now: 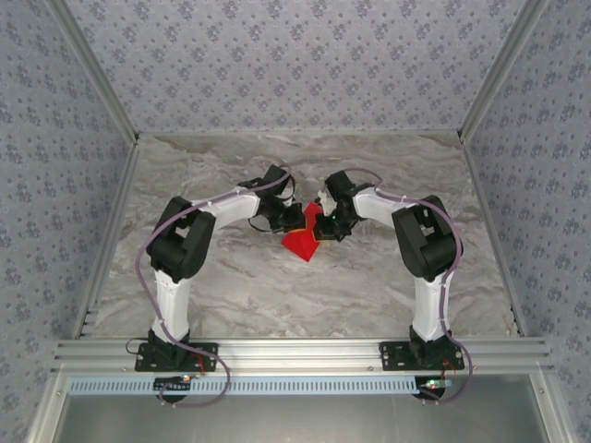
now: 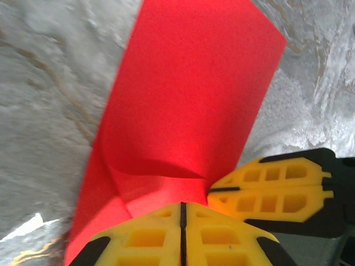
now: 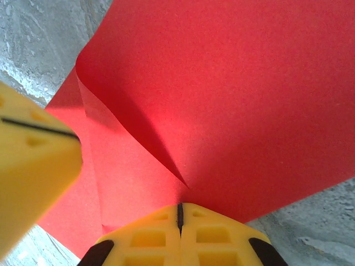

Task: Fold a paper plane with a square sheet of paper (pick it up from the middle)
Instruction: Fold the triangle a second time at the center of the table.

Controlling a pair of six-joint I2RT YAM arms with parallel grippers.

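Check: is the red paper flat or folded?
Partly folded: the red paper curls over itself along a crease, pinched by the right gripper, with the left gripper just over it.

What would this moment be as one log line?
step: folding | left gripper: part open over red paper sheet | right gripper: shut on same sheet | sheet: curled, creased

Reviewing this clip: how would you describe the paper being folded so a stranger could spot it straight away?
On the grey marbled table, look to the middle. There, with the left gripper just over it, the right gripper pinches the red paper sheet, partly folded, one corner pointing toward the near edge. It is the only red thing; everything around it is grey, white, black or yellow.
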